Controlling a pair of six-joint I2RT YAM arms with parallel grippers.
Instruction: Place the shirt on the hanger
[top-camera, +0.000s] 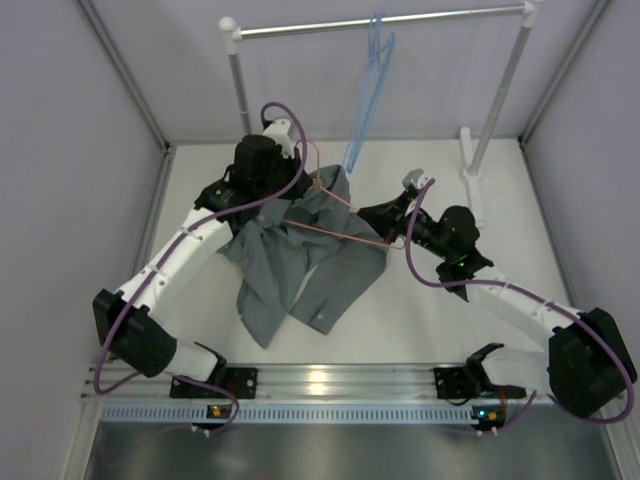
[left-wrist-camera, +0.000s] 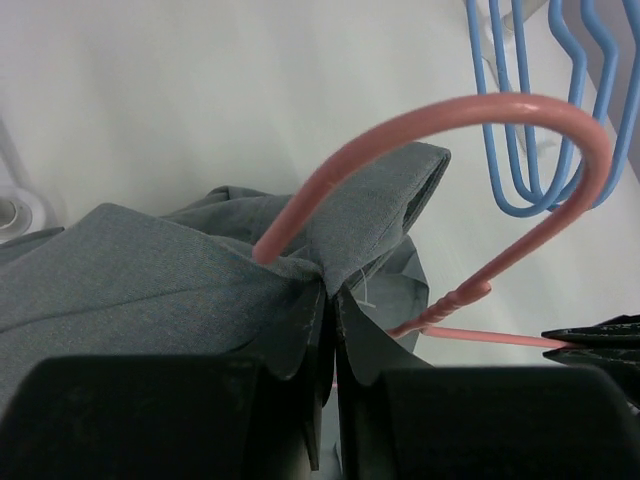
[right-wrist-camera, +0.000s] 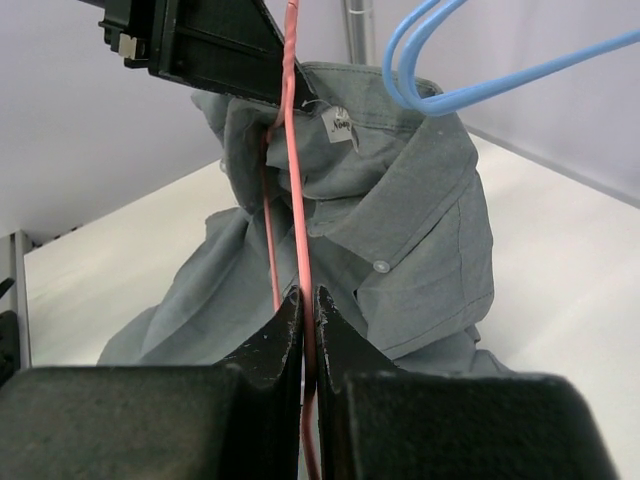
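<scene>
The grey shirt (top-camera: 300, 262) lies crumpled on the table, its collar end lifted. My left gripper (top-camera: 300, 195) is shut on the shirt's cloth near the collar (left-wrist-camera: 200, 270), beside the pink hanger's hook (left-wrist-camera: 480, 110). The pink hanger (top-camera: 345, 225) runs from the collar to my right gripper (top-camera: 385, 222), which is shut on its wire (right-wrist-camera: 295, 220). In the right wrist view the shirt (right-wrist-camera: 420, 200) shows its white neck label (right-wrist-camera: 340, 125) and a collar button, and the left gripper's black fingers (right-wrist-camera: 200, 45) hold the cloth at top left.
A clothes rail (top-camera: 380, 22) on white posts stands at the back, with light blue hangers (top-camera: 368, 100) hung on it close behind the shirt; they also show in the left wrist view (left-wrist-camera: 530, 120) and the right wrist view (right-wrist-camera: 440, 60). Grey walls close in both sides.
</scene>
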